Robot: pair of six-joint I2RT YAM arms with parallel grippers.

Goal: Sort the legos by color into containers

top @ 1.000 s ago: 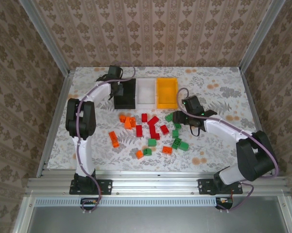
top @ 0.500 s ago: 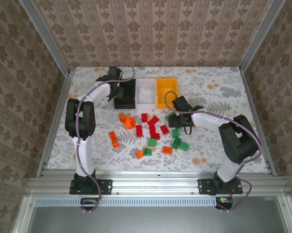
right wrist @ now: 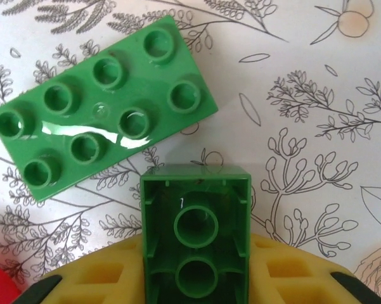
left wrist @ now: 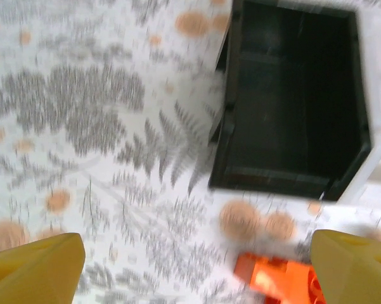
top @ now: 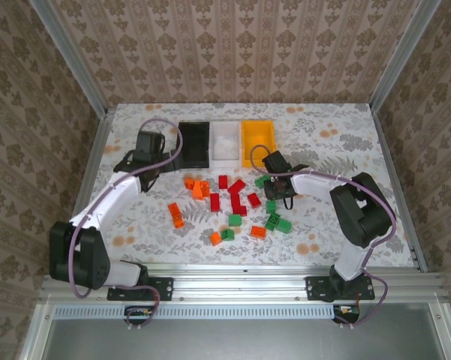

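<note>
1. Right wrist view: right gripper (right wrist: 195,282) is clamped on the held green brick (right wrist: 195,244). Its hollow underside faces the camera, pinched by its sides between the yellow pads. Looks like a pick meant for one of the bins.
2. A flat green brick (right wrist: 101,107) lies studs-up on the table just beside it, apart from it.
3. Left gripper (left wrist: 193,269) is wide apart with nothing between its fingers, near the black bin (top: 181,146). An orange brick (left wrist: 272,282) sits close, likely its next target.
4. Black bin, white bin (top: 226,159) and yellow bin (top: 245,142) stand side by side at the far edge, probably so both arms can reach. All three look empty.
5. Remaining legos (top: 225,199) are scattered mid-table in mixed red, orange and green, so most sorting is left.
6. Table (top: 338,217) has a white floral cover. Walls (top: 233,52) are patterned wallpaper, with an aluminium frame (top: 240,283) around the cell.
</note>
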